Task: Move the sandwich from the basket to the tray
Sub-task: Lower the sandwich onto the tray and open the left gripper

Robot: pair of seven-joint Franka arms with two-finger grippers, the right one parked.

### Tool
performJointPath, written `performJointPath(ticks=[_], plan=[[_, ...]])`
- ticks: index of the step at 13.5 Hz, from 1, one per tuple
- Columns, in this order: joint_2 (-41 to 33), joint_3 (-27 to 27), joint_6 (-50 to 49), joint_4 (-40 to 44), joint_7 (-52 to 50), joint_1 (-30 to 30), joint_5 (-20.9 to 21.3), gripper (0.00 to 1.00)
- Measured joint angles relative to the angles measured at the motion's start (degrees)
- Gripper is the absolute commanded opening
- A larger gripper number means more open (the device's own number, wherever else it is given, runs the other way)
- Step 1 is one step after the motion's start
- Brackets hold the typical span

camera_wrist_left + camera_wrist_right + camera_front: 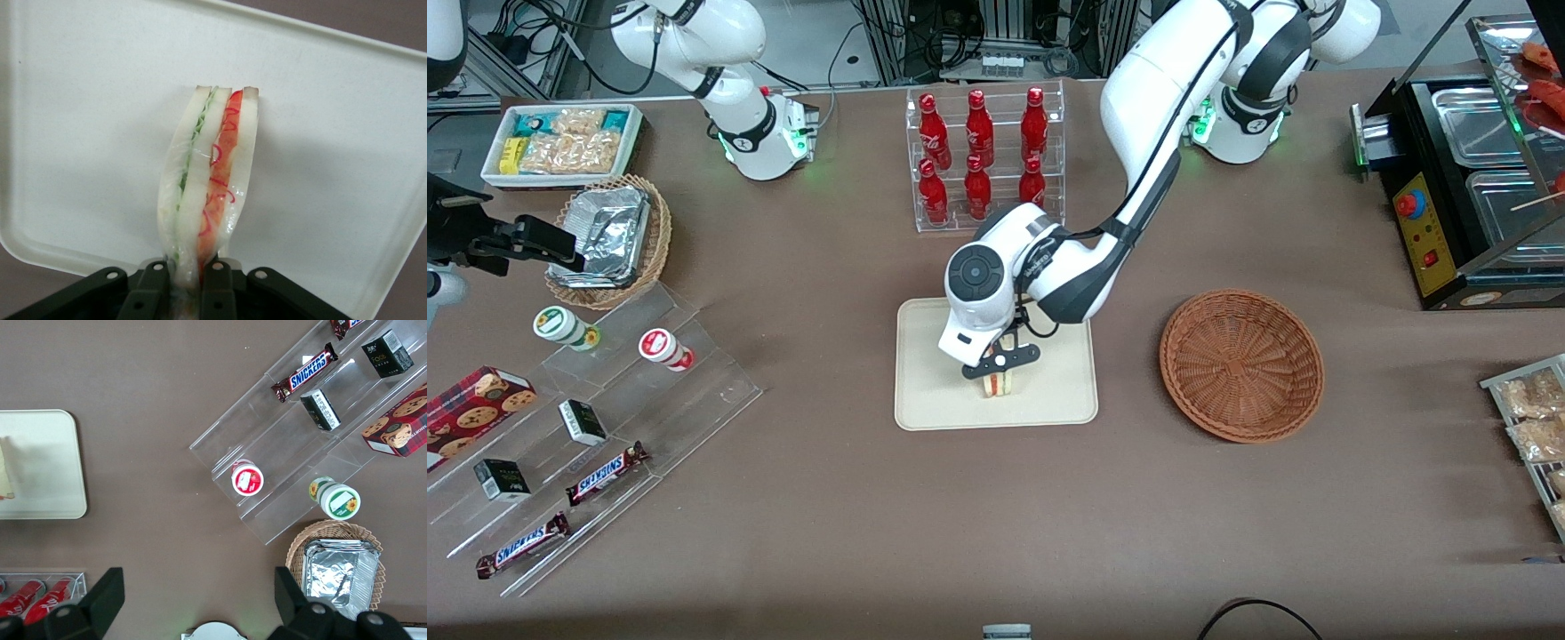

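The gripper (1000,360) is clamping the sandwich (997,383) upright over the tray (925,391), wedge pointing straight down from the fingers (217,283); the basket (1241,363) is sitting empty beside it.

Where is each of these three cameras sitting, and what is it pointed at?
Front view: high up, facing the robots, looking down on the table; shows both arms, the gripper shut on the sandwich over the tray, the empty basket beside it.
Left wrist view: on the working arm, looking along its fingers at the sandwich and tray.
Right wrist view: on the parked arm, looking down at the snack shelf; its own fingers show.
All three views share the tray and sandwich.
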Motion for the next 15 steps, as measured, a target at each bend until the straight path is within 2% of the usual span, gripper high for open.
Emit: performJointPath(ticks=[2,3,4,10,15], plan=[[0.89,0.0,0.01,0.14,-0.5,-0.19,0.14,0.0],[1.24,0.03,0.01,0.25,-0.56,-0.19,0.15,0.39],[1.49,0.06,0.04,0.41,-0.58,-0.19,0.15,0.99],[0.92,0.28,-0.08,2.45,-0.64,-0.18,0.15,1.0],[-3.63,0.81,-4.62,3.27,-0.53,0.42,0.34,1.0]])
